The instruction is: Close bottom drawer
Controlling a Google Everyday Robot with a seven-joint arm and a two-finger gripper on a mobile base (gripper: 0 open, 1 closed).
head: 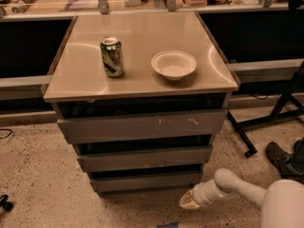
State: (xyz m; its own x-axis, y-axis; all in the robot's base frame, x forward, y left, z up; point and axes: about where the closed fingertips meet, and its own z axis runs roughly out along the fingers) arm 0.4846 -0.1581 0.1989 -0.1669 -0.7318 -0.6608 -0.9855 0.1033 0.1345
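The bottom drawer point(147, 180) is the narrowest, lowest of three grey-brown drawers in the cabinet, with a plain flat front. It stands slightly out, with a dark gap above it. My gripper point(189, 202) is at the end of the white arm point(237, 189), low by the floor, just in front of and below the drawer's right end. It is a little apart from the drawer front.
The widest top drawer point(142, 125) with white scratches and the middle drawer point(145, 158) also stand out a little. A green can point(112, 56) and a white bowl point(174, 64) sit on the cabinet top. A black stand leg point(259, 122) and a shoe point(280, 158) are at right.
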